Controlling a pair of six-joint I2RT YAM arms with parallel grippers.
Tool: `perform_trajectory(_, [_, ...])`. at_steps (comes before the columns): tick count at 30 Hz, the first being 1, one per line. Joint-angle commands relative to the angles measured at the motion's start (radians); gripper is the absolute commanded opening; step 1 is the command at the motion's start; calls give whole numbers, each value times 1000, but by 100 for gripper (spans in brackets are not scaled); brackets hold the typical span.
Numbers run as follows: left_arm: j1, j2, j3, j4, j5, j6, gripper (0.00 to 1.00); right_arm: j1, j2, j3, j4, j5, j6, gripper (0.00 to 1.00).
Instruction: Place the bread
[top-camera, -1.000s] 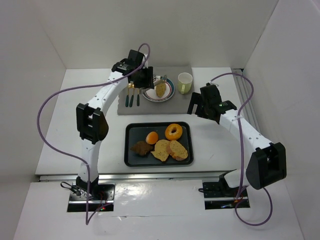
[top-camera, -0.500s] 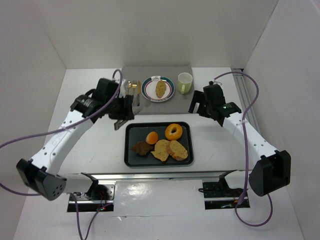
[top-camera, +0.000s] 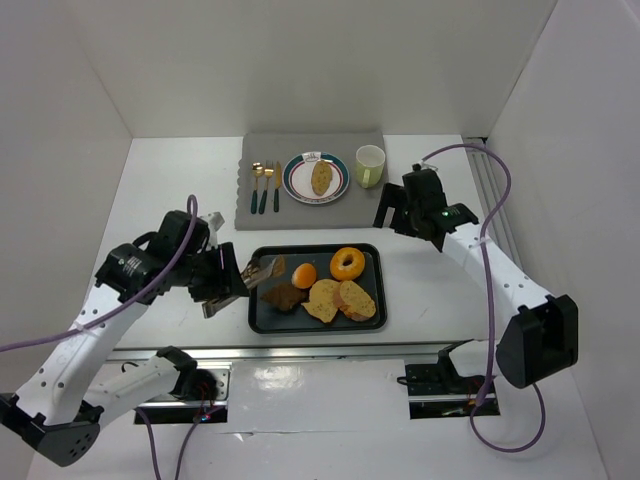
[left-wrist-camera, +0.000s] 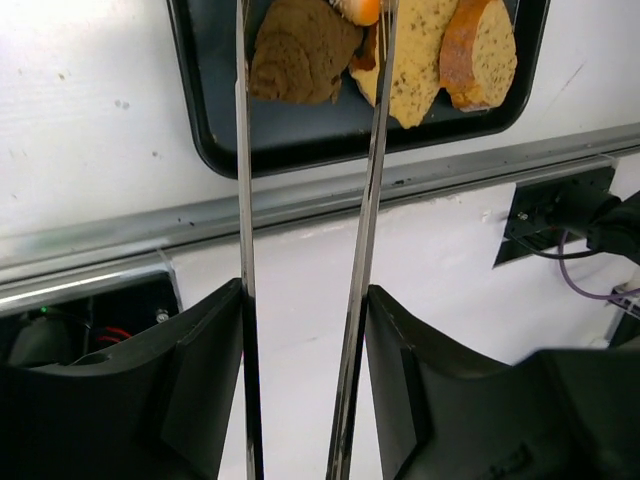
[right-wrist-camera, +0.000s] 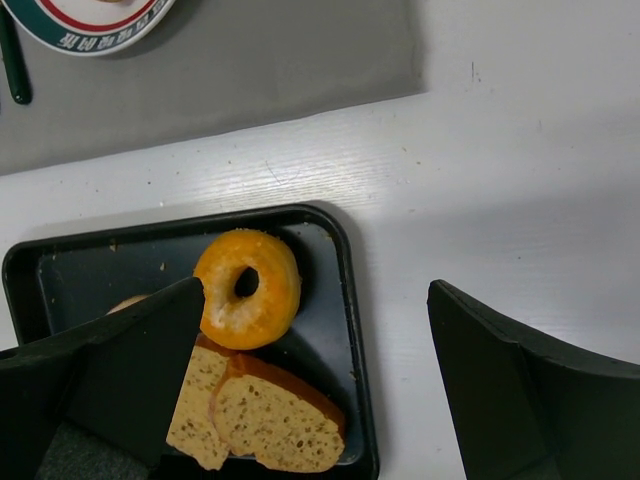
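One piece plated, more bread on the tray (top-camera: 262, 322)

Left gripper (left-wrist-camera: 305, 295) clamps tongs (top-camera: 260, 270) poised by the dark brown bread (top-camera: 285, 296), not yet pinched; a bread piece (top-camera: 321, 178) lies on the plate (top-camera: 297, 186) — right gripper (right-wrist-camera: 316, 290) gapes empty.

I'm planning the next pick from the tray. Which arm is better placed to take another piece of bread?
Left. Its gripper holds the tongs, whose tips reach over the tray near the brown bread. The right gripper is open and empty, off the tray.
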Motion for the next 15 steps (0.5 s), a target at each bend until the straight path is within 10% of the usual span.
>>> perform_trajectory(1, [-3, -9, -5, -38, 42, -69, 61, 17, 14, 39, 36, -14, -16, 100])
perform_trajectory(15, [-3, -60, -149, -36, 152, -138, 62, 36, 50, 57, 54, -24, -25, 100])
